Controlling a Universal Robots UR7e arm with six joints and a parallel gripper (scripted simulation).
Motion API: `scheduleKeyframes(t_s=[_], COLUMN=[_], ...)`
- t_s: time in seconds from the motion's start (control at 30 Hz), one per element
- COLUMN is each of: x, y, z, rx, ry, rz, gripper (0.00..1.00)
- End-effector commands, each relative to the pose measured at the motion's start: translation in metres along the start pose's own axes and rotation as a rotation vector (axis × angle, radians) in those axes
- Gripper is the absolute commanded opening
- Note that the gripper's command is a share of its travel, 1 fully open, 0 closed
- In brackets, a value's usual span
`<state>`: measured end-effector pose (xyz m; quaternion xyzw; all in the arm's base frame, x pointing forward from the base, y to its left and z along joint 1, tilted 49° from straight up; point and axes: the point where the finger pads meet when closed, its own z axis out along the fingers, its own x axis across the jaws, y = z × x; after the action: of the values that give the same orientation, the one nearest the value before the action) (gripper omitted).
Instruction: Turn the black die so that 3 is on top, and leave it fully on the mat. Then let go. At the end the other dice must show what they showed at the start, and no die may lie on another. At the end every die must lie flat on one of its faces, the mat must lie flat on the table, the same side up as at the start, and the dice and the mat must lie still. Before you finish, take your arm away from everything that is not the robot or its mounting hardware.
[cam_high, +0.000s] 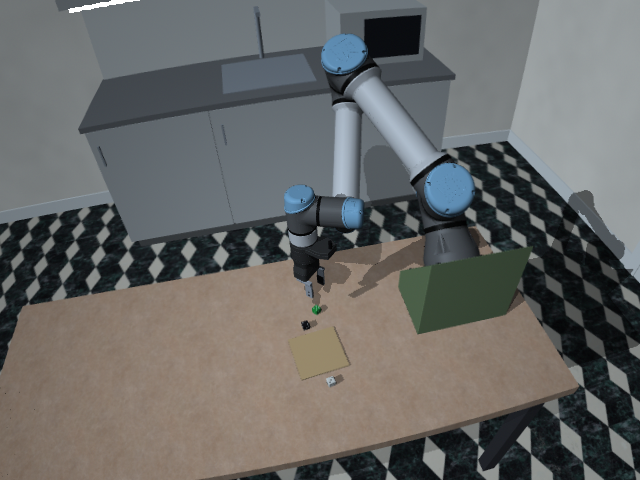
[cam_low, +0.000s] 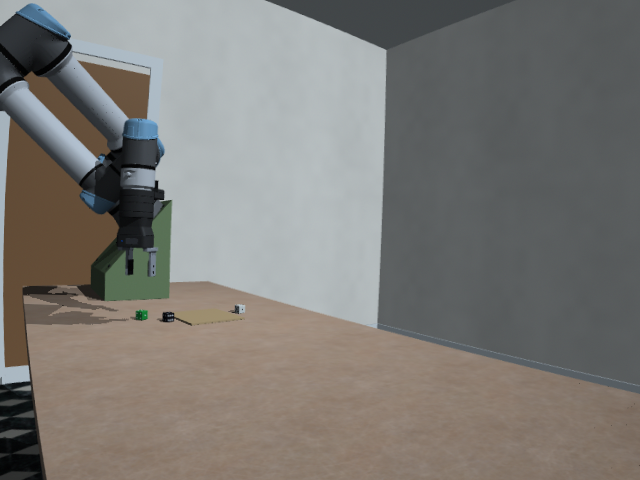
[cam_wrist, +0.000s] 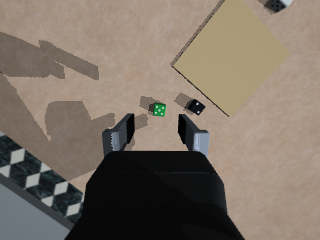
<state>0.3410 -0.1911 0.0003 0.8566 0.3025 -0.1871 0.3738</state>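
Black die (cam_wrist: 195, 106) sits off mat (cam_wrist: 231, 61), just beside its edge; green die (cam_wrist: 159, 109) beside it. Your gripper (cam_wrist: 156, 133) hangs above, fingers spread, empty, ready to descend.

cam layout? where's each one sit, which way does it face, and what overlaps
Top: high off the table's front, looking down toward the kitchen counter; whole arm shows.
Exterior: low at one table end, looking along it to the green box; forearm, wrist and gripper show.
Wrist: behind the open, empty gripper, looking down; both fingers show.
Shared: all three see the green die, black die, white die and mat.
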Motion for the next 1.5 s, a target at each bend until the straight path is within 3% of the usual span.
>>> scheduleKeyframes(t_s=[0.0, 0.33, 0.6, 1.47], x=[0.001, 0.001, 0.001, 0.001], y=[0.000, 0.001, 0.001, 0.001], z=[0.018, 0.054, 0.066, 0.069], rx=[-0.004, -0.004, -0.004, -0.004], ry=[0.003, 0.003, 0.003, 0.003], rz=[0.000, 0.000, 0.000, 0.000], gripper=[1.00, 1.00, 1.00, 1.00])
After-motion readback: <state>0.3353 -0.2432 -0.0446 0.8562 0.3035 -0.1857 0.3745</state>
